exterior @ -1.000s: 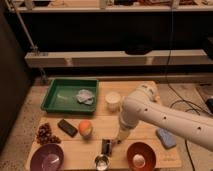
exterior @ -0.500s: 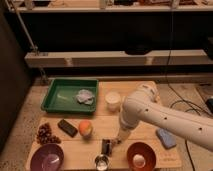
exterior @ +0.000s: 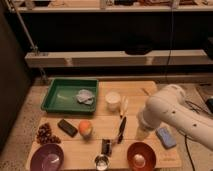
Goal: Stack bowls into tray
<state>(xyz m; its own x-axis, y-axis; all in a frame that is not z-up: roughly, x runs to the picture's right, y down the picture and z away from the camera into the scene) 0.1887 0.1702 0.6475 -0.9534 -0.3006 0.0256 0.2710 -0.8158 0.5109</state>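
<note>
Wooden surface (exterior: 102,125) under dark shelving. Since a moment ago the white arm has slid rightward, farther from the green plastic tray (exterior: 60,97). Its gripper (exterior: 142,133) hangs low, right of the tray — open or closed, I cannot tell. Both round bowls sit outside the tray, nearer the camera — the purple bowl (exterior: 47,157) and the orange-red bowl (exterior: 141,156) glossy.

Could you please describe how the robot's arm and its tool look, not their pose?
The arm has thick, rounded, smooth white segments. Its tool, over the wooden board between the white cup and the orange-red bowl, looks pale. I see small dark dots but no cables on the arm.
</note>
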